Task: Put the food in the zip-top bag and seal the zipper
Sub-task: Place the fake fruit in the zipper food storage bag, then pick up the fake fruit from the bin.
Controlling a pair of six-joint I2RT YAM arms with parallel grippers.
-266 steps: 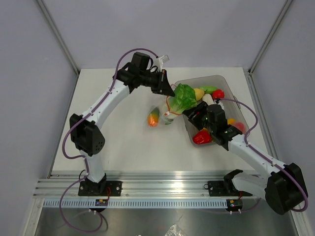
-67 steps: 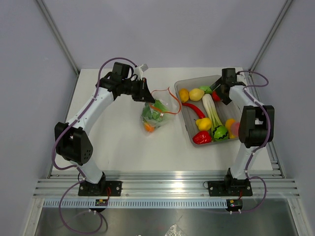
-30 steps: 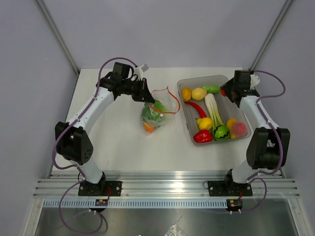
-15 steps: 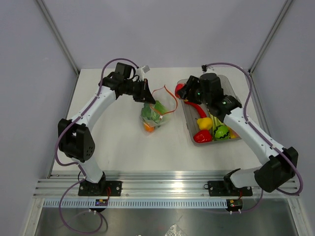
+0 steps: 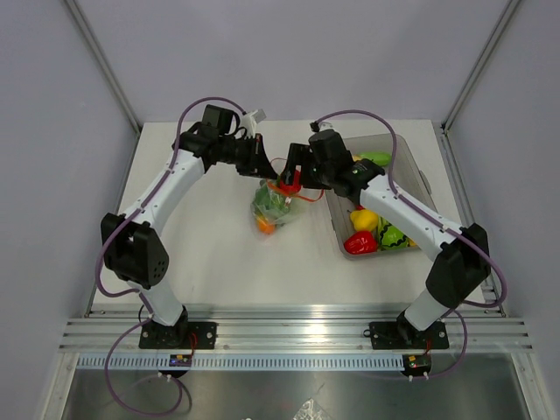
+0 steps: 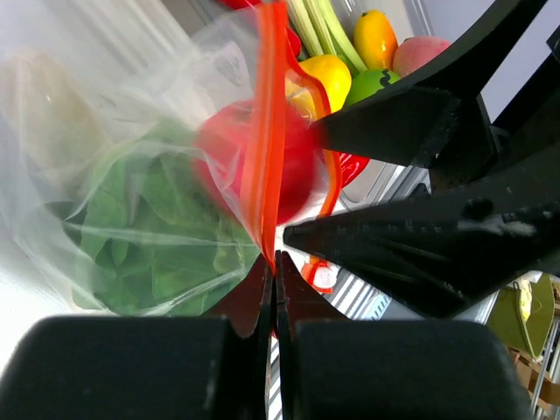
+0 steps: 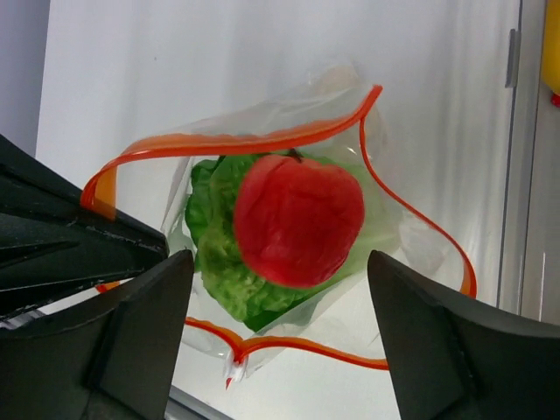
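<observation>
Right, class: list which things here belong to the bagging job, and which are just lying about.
Job: bag, zipper, red fruit, lettuce, tub food, left pincer shut on zipper, right pincer open above bag.
Lying about: tub, table, rail.

One zip-top bag [image 5: 289,210] and one tub [image 5: 404,162] are recorded. At the bag are counted one green lettuce [image 7: 214,236], one orange piece [image 5: 262,226] and one red fruit [image 7: 299,219].
</observation>
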